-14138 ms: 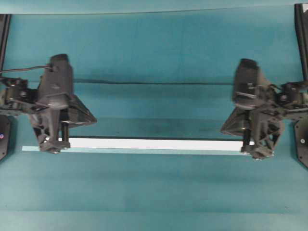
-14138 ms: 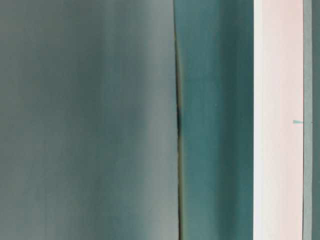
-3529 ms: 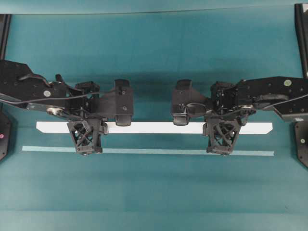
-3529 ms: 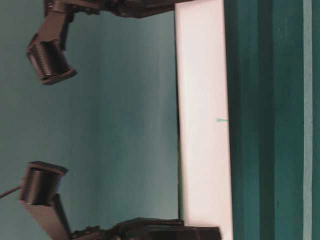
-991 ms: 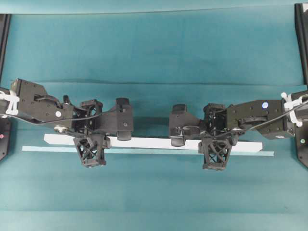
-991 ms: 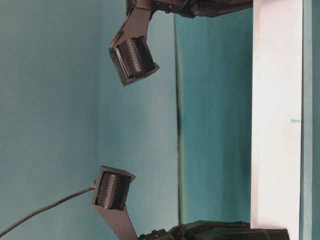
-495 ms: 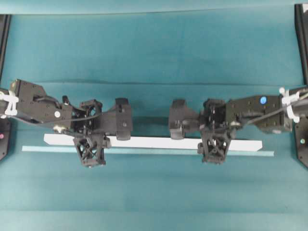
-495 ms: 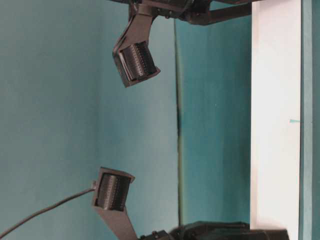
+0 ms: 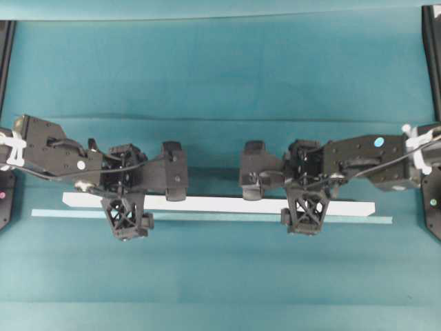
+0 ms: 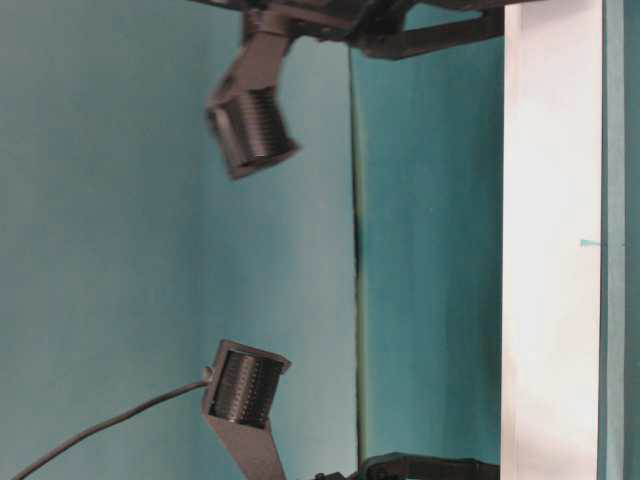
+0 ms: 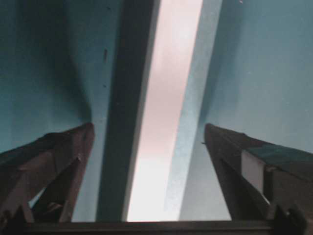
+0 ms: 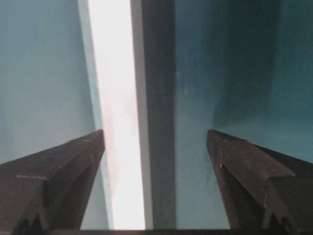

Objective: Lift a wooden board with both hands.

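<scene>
The wooden board [image 9: 220,204] is a long white plank lying flat on the teal table, running left to right. My left gripper [image 9: 127,207] straddles it near its left end, and my right gripper [image 9: 304,205] straddles it right of the middle. In the left wrist view the board [image 11: 168,122] runs between the wide-apart fingers [image 11: 54,161] of the open gripper [image 11: 148,127], touching neither. The right wrist view shows the board [image 12: 115,122] close to the left finger [image 12: 58,171] of the open gripper [image 12: 155,132]. In the table-level view the board [image 10: 550,250] appears as a vertical white band.
A thin pale teal strip [image 9: 207,218] lies just in front of the board, parallel to it. A seam in the table cloth [image 9: 220,118] runs behind the arms. Black frame posts [image 9: 433,55] and arm bases stand at the left and right edges.
Both grippers have opened wide and let go of the board, which stays where it lay on the table. The arms have shifted only slightly.
</scene>
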You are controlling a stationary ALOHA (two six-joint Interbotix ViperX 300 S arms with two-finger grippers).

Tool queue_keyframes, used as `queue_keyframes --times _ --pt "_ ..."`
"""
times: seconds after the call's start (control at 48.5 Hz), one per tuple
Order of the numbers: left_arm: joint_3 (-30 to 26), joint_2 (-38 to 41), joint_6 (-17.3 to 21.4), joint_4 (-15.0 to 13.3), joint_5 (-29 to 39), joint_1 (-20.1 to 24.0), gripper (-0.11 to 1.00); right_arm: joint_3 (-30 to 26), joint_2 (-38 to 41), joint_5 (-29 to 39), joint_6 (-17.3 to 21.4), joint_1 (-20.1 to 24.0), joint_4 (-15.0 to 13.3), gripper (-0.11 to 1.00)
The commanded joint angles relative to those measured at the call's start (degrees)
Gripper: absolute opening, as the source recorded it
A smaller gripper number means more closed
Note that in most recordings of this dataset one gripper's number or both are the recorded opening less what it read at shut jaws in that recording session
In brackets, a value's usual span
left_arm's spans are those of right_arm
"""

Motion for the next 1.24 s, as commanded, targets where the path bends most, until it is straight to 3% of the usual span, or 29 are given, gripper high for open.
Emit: queue_keyframes --times 0.0,0.268,0.578,0.846,1.073,1.218 --pt "-1.32 -2.20 0.09 0.00 0.70 -0.18 1.00 -1.05 -1.41 0.00 -0.44 0.26 -0.09 0.92" --pt "-2.20 -9.40 1.14 0.00 5.45 -0.09 1.00 -2.37 -8.70 0.26 -0.26 0.26 -0.09 0.92" --pt "-2.46 -22.32 1.23 0.00 3.34 -0.09 1.00 -1.67 -21.71 -1.85 -0.53 -0.70 -0.18 0.92" --pt "-0.18 -32.26 1.14 0.00 -2.46 -0.18 1.00 4.13 -33.31 -7.73 -0.18 -0.70 -0.18 0.92" --pt "0.88 -36.83 1.14 0.00 -5.80 -0.44 1.00 9.49 -45.35 -17.49 0.09 -0.70 -0.18 0.92" --pt "1.05 -39.99 1.05 0.00 -8.17 -0.44 1.00 11.25 -52.12 -19.34 0.44 -0.88 -0.18 0.91"
